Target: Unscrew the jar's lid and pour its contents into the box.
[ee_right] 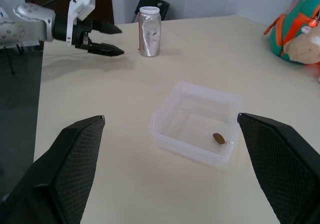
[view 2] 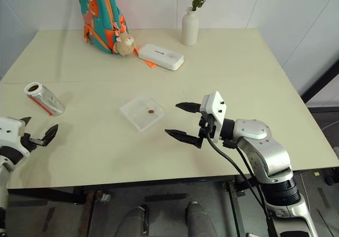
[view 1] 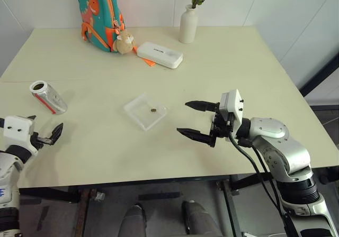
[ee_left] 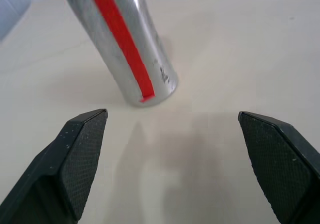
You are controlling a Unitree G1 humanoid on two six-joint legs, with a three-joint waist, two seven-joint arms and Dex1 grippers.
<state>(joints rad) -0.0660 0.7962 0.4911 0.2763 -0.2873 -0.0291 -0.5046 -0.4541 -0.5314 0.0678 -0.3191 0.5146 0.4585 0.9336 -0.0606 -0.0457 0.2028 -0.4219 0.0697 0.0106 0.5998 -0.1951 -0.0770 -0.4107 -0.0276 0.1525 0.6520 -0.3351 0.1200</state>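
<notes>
The jar [view 1: 47, 97], a silver cylinder with a red band, stands on the table at the left, and its white-rimmed mouth looks closed. The lid is on the jar. My left gripper [view 1: 45, 124] hangs open just short of the jar [ee_left: 127, 44], apart from it and holding nothing. The box [view 1: 139, 108], a shallow clear tray, sits mid-table with one small dark brown bit of the contents [view 1: 152, 110] inside. My right gripper [view 1: 183, 118] is open and empty to the right of the box, pointing left toward it.
A teal and orange backpack [view 1: 98, 15] with a plush toy [view 1: 124, 42] stands at the table's back. Beside it lie a white oblong case [view 1: 160, 55] and a white vase [view 1: 188, 24] of flowers. The table's front edge runs just below both grippers.
</notes>
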